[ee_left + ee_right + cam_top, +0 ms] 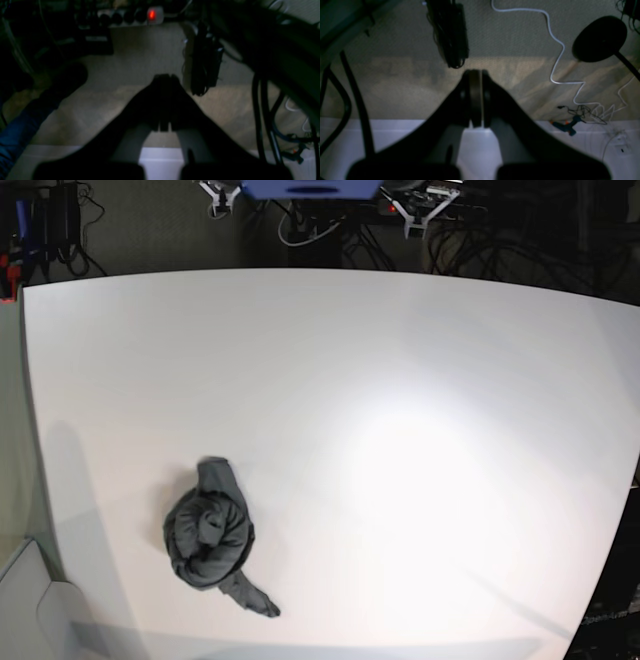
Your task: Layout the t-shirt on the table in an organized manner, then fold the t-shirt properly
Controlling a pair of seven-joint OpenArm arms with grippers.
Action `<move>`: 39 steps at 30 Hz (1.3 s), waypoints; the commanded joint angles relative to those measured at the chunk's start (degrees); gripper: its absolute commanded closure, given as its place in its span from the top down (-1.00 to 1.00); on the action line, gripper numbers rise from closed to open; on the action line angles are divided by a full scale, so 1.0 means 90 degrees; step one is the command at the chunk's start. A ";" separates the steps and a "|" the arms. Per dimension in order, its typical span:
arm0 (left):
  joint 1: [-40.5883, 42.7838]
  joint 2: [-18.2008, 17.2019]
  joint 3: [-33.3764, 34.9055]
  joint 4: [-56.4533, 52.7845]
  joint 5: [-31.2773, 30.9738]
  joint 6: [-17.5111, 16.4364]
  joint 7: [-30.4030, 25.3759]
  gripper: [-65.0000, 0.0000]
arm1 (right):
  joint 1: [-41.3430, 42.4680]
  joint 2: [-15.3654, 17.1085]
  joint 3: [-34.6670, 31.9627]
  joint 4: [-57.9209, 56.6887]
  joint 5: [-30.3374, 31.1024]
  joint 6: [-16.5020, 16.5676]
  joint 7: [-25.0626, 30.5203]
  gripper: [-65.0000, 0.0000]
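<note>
The t-shirt (212, 538) lies balled up, one sleeve trailing out, so its neck and label are folded out of sight. The table (400, 430) runs off the base view's right and bottom edges. Both wrist views are dim and blurred — the left gripper (165, 77) and right gripper (475, 75) are mere dark shapes, bases cut off below.

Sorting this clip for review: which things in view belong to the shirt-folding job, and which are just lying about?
Job:
- t-shirt, crumpled in a heap
- table
- left gripper and right gripper, both shut, holding nothing

Lying about:
- white cable on the floor
- power strip with red light
</note>
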 commanded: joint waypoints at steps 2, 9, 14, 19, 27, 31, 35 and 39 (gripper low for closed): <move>0.0057 -0.0016 -0.0006 0.0006 0.0006 0.0033 0.0050 -0.99 | -0.0029 -0.0002 -0.0009 0.0002 0.0021 0.0057 -0.0013 -1.00; 0.0087 0.0003 -0.0006 0.0006 0.0006 0.0033 0.0050 -0.99 | -0.0078 0.0018 -0.0018 0.0002 0.0021 0.0057 -0.0013 -1.00; 0.0145 -0.0016 -0.0006 0.0055 0.0006 0.0033 0.0040 -0.99 | -0.0430 0.0018 -0.0018 0.0666 0.0002 0.0057 -0.0053 -1.00; 0.0155 -0.0026 -0.0006 0.0035 0.0006 0.0033 0.0040 -0.99 | -0.0557 0.0018 -0.0018 0.0822 0.0002 0.0057 -0.0062 -1.00; 0.0155 -0.0026 -0.0006 0.0035 0.0006 0.0033 0.0050 -0.99 | -0.0557 0.0018 -0.0018 0.0822 0.0002 0.0057 -0.0062 -1.00; 0.0155 -0.0046 -0.0006 0.0035 0.0006 0.0033 0.0050 -0.99 | -0.0567 0.0018 -0.0018 0.0822 0.0002 0.0057 -0.0062 -1.00; 0.0155 -0.0046 -0.0006 0.0035 0.0006 0.0033 0.0050 -0.99 | -0.0567 0.0018 -0.0018 0.0832 0.0002 0.0057 -0.0062 -1.00; 0.0155 -0.0046 -0.0006 0.0035 0.0006 0.0033 0.0050 -0.99 | -0.0557 0.0018 -0.0018 0.0832 0.0002 0.0057 -0.0062 -1.00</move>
